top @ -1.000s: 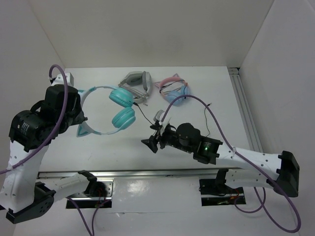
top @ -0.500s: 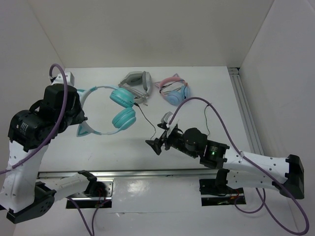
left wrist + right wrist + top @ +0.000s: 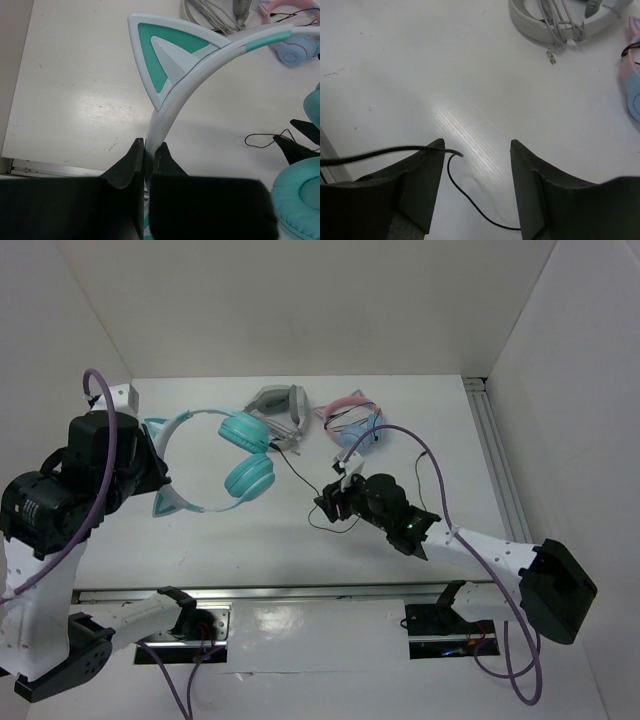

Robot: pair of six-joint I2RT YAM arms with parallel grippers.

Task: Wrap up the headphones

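**Inspector:** Where are the task's headphones?

**Onlooker:** The teal headphones (image 3: 246,454) are at the left of the table (image 3: 440,450), in front of the grey headphones (image 3: 276,404). The pink-banded headphones (image 3: 355,426) lie well to their right. The teal ear cups are held clear of the table.

**Inspector:** Left claw?

**Onlooker:** The left gripper (image 3: 148,150) is clamped tight on the pale headband (image 3: 200,75), just below one cat ear (image 3: 165,55). From the wrist, one teal ear cup (image 3: 300,200) shows at the lower right.

**Inspector:** Right claw?

**Onlooker:** The right gripper (image 3: 477,145) has its jaws wide apart, low over the table near the middle, gripping nothing. The thin black cable (image 3: 290,470) runs from the cups towards it. One stretch curves on the table between the fingers, and another crosses the tip of the finger on the left of the wrist view
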